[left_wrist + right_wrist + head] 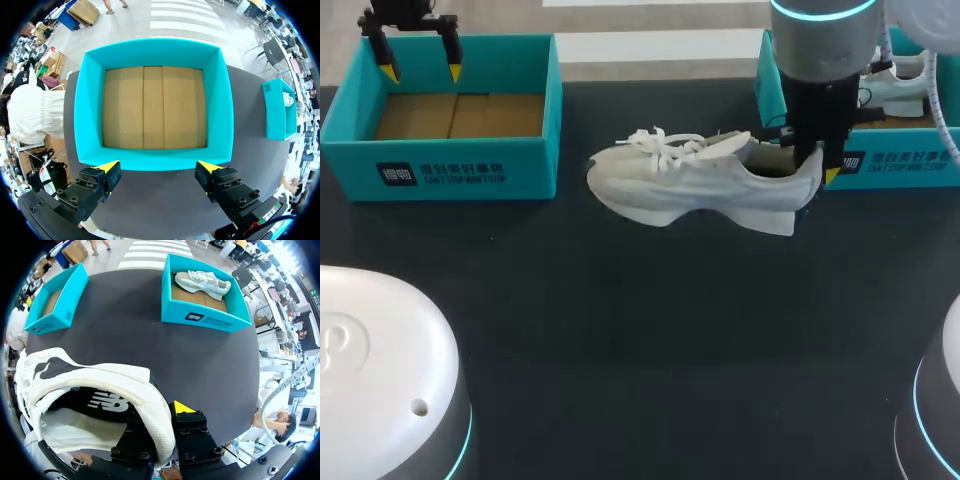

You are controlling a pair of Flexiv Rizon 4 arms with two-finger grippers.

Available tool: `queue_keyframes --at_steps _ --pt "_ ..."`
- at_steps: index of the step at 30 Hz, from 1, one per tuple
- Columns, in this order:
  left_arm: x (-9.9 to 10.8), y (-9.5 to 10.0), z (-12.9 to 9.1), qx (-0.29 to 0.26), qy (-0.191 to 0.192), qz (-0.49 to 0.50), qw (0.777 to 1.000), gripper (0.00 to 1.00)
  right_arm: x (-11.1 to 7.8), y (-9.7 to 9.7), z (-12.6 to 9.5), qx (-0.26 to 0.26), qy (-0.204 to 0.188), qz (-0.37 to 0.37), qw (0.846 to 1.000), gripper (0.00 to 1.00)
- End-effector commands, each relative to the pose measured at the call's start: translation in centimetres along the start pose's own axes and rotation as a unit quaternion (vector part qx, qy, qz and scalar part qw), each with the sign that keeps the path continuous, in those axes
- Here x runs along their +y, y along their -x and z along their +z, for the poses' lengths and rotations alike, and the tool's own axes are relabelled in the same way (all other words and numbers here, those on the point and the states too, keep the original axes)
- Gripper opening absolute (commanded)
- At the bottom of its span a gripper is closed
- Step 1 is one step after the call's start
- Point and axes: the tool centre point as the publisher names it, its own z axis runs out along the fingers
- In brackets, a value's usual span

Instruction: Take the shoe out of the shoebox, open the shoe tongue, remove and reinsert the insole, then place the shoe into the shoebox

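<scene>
Far left: left shoebox [440, 165], teal, open-topped, bare cardboard floor, nothing in it. The left gripper [420, 62] hangs over its far part in the head view. In the left wrist view, the left gripper [159, 170] has its fingers spread wide w/ nothing btw them, yellow tips lined up along one wall of the left shoebox [150, 52].

Centre: white shoe [690, 175] w/ white laces held up over the dark worktop [640, 330], side-on, toe pointing left, heel to the right, just beside the right shoebox. The sole is well clear of the worktop.

Right of centre: the right gripper [813, 165] comes down vertically on the heel. In the right wrist view, the right gripper [160, 420] has one finger inside the shoe [100, 380] and one outside. The fingers are closed on the padded heel collar.

Far right: right shoebox [890, 165], same teal, holding a second shoe [900, 90], also white. In the right wrist view the right shoebox [205, 317] sits well ahead of the fingers, second shoe [202, 282] lying on its cardboard floor.
</scene>
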Motion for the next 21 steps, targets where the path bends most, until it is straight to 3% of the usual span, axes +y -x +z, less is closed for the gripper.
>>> queue_keyframes --at_steps 1,3,5,8,13,17,21 --pt "0.1 0.0 0.0 0.0 0.0 0.0 1.0 1.0 0.0 0.0 -0.1 0.001 0.0 0.0 1.0 0.0" --pt "0.1 0.0 0.0 0.0 0.0 0.0 1.0 1.0 0.0 0.0 -0.1 0.001 0.0 0.0 1.0 0.0" --pt "0.1 0.0 0.0 0.0 0.0 0.0 1.0 1.0 -1.3 -1.8 0.6 0.021 0.002 -0.007 1.0 0.0" --pt "0.1 0.0 0.0 0.0 0.0 0.0 1.0 1.0 -3.3 -4.5 1.7 -0.008 0.001 -0.022 1.0 0.0" --pt "0.1 0.0 0.0 0.0 0.0 0.0 1.0 1.0 -5.7 -8.2 3.1 -0.01 0.005 -0.032 0.999 0.0" --pt "0.1 0.0 0.0 0.0 0.0 0.0 1.0 1.0 -6.6 -9.7 4.1 0.007 0.009 -0.035 0.999 0.0" --pt "0.1 0.0 0.0 0.0 0.0 0.0 1.0 1.0 -7.1 -10.9 6.0 -0.01 0.005 -0.028 1.0 0.0"
